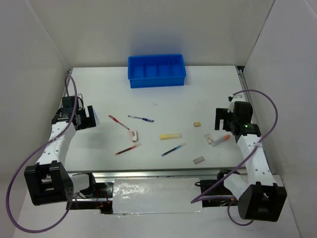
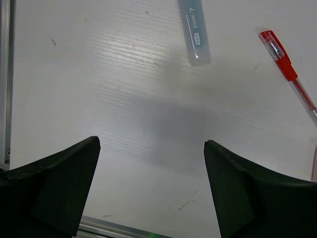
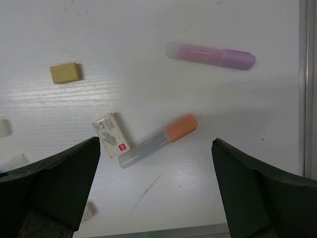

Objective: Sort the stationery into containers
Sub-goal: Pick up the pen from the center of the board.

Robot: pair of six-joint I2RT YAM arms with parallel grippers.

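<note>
On the white table (image 1: 208,94): fine grain, light scuffs. White walls on three sides, metal rail (image 1: 241,79) along the right edge. Far edge, middle: blue tray (image 1: 157,71), four compartments. Pale yellow bar (image 1: 170,135) sits mid-table, pens scattered around it. Red pen (image 2: 287,74) lies near a grey barrel (image 2: 194,32) printed roughly "L-point". Orange-tipped marker (image 3: 158,141) is just beside a white box of staples; its red label is too small to read. Left tool (image 2: 150,144) by the left edge is released, grasping nothing. Right tool (image 3: 155,141) by the right edge is spread wide above the marker, empty.
</note>
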